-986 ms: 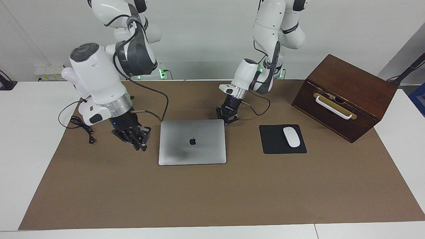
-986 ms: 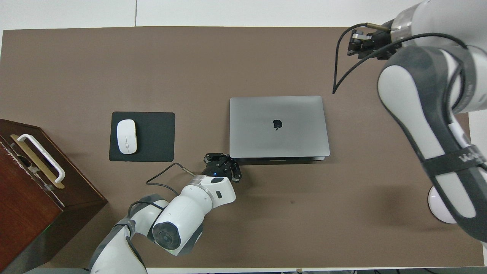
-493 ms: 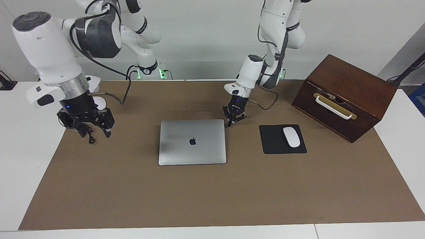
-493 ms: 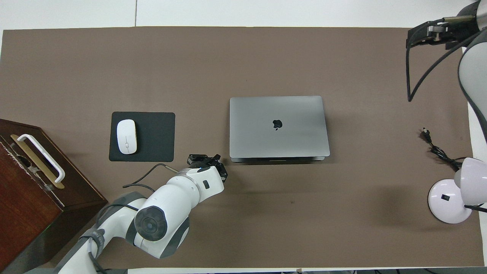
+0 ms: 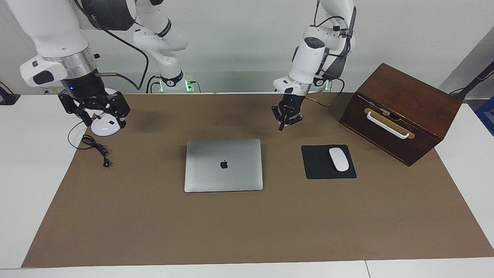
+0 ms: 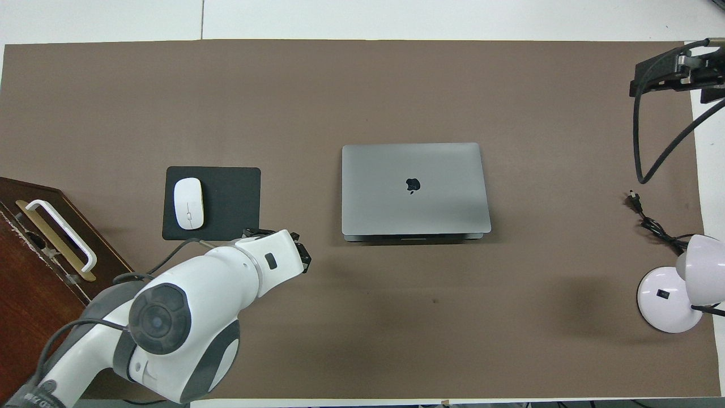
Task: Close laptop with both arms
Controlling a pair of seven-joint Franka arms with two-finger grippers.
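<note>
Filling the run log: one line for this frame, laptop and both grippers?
thin silver-grey metal laptop: lid shut, flat on brown mat | left gripper: shut, raised, empty | right gripper: open, raised over mat's right edge, empty

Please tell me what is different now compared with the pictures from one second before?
Both arms have pulled up and away from the closed silver-grey metal laptop. The right gripper moved from beside the laptop to above the mat's right edge, and its jaws opened. The left gripper, jaws shut, rose from the laptop's corner. Laptop, black mouse pad, white mouse and brown wooden box stayed put.
</note>
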